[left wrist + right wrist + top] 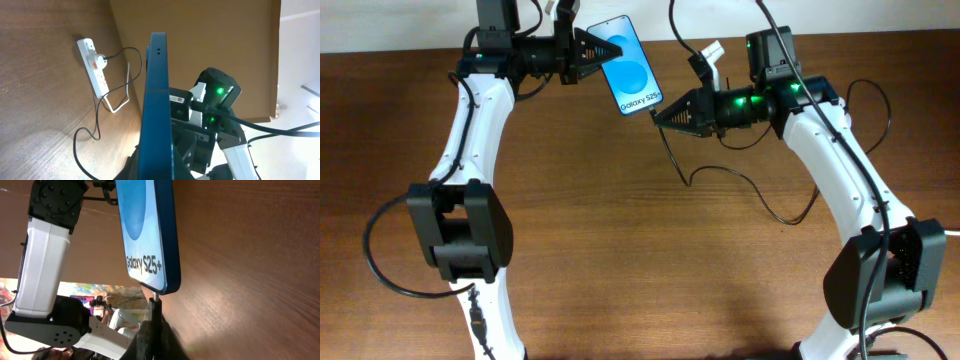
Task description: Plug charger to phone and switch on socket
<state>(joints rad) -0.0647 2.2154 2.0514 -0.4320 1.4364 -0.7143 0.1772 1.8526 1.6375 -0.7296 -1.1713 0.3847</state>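
Two-claw hold above counter (640,270): phone (630,68) clamped at one end in left claw (598,52), charger (155,299) plug tip pinched in right claw (656,117), touching phone's lower edge. White socket (93,67) flat on counter, well apart.

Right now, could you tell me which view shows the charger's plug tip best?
Right wrist: the plug tip shows close up, at the phone's bottom edge. Overhead shows only its cable, the tip too small; the left wrist view misses it.
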